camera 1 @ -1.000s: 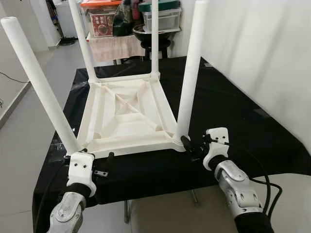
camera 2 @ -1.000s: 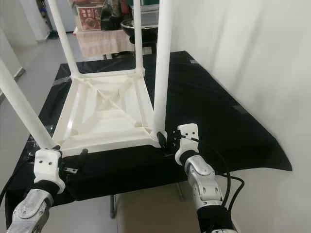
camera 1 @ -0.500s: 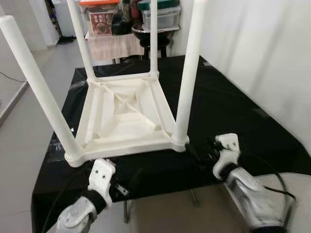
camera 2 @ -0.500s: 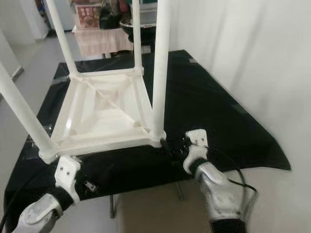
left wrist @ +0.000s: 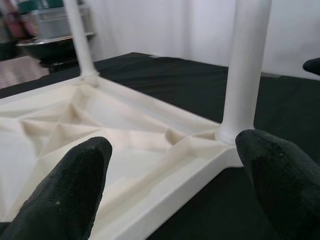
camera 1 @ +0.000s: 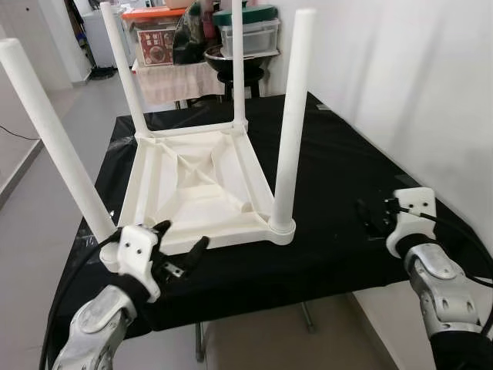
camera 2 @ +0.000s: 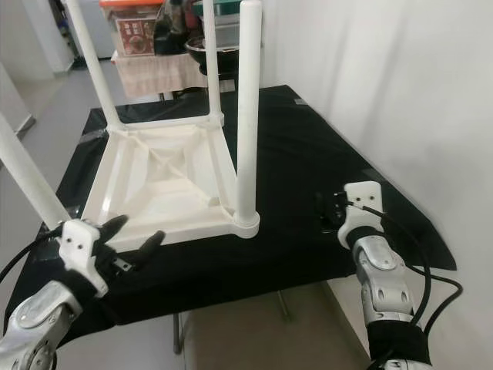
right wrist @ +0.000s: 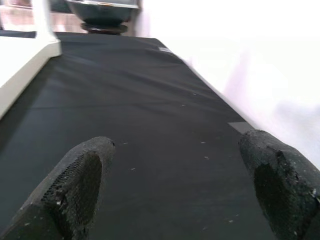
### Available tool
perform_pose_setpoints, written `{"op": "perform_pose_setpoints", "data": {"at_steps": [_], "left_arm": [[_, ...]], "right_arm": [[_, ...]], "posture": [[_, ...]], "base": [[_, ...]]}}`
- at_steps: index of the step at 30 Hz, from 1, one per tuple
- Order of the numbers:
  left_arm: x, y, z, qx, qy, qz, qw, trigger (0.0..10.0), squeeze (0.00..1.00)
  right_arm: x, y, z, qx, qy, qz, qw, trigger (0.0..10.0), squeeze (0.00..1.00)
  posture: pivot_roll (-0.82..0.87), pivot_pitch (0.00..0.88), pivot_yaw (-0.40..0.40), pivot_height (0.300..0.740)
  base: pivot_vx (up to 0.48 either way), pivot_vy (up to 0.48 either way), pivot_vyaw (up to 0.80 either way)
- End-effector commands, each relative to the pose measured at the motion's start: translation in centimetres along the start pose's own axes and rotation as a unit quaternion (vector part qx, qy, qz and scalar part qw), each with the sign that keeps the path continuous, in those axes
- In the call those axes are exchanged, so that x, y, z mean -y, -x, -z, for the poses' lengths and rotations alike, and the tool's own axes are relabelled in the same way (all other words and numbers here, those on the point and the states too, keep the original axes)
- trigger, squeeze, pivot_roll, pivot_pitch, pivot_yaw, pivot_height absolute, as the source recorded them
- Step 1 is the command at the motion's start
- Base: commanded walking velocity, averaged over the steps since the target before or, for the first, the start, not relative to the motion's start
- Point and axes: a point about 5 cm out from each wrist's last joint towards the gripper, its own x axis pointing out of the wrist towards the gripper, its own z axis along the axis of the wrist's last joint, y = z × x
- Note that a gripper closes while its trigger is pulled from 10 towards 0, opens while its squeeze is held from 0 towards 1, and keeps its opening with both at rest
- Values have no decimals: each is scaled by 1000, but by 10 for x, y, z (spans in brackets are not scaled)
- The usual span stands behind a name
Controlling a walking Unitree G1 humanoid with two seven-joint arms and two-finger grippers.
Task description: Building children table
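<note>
A white plastic children's table (camera 1: pixel 192 185) lies upside down on a black-covered table (camera 1: pixel 339 169), its legs pointing up. My left gripper (camera 1: pixel 182 235) stands open just before the white frame's near edge, beside the near-left leg (camera 1: pixel 54 139). In the left wrist view its fingers (left wrist: pixel 75 185) straddle the frame's rim, with the near-right leg (left wrist: pixel 245 75) ahead. My right gripper (camera 1: pixel 368 218) is open over bare black cloth, well to the right of the near-right leg (camera 1: pixel 286 131) and holding nothing. Its fingertips (right wrist: pixel 80 185) frame only cloth.
A white wall (camera 1: pixel 416 92) runs close along the right side. Behind the table stands a shelf with boxes (camera 1: pixel 162 35) and a dark pan (camera 1: pixel 235 54). Grey floor (camera 1: pixel 31 123) lies to the left. The black cloth's near edge hangs just before my arms.
My right gripper has drawn away from the base of the near-right leg, off to the right. My left gripper has pulled back from the near-left corner and stands open. The camera shifted slightly.
</note>
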Motion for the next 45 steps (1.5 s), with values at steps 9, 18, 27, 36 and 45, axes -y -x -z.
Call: {"op": "perform_pose_setpoints", "data": {"at_steps": [9,18,27,36,45], "left_arm": [[-1,-6,1,-15,5,24,1000,10000,0],[5,-8,10,-40,-1,1,999,10000,0],[47,11,32,-105,38,47,993,10000,0],[59,18,25,-110,43,93,989,10000,0],[51,53,17,-132,11,-64,989,10000,0]], "right_arm": [[-23,-6,-9,16,-18,-27,999,10000,0],[-28,-7,-7,17,-27,-40,999,10000,0],[-25,-7,-3,5,-19,-58,998,10000,0],[-32,-7,0,-1,-16,-75,997,10000,0],[-28,-12,0,-7,7,-99,995,10000,0]], "posture": [[-50,0,27,740],[-48,0,26,740],[-39,0,23,740],[-43,0,24,740],[-46,0,18,740]], "base": [[391,0,444],[116,0,0],[0,0,0],[0,0,0],[0,0,0]]}}
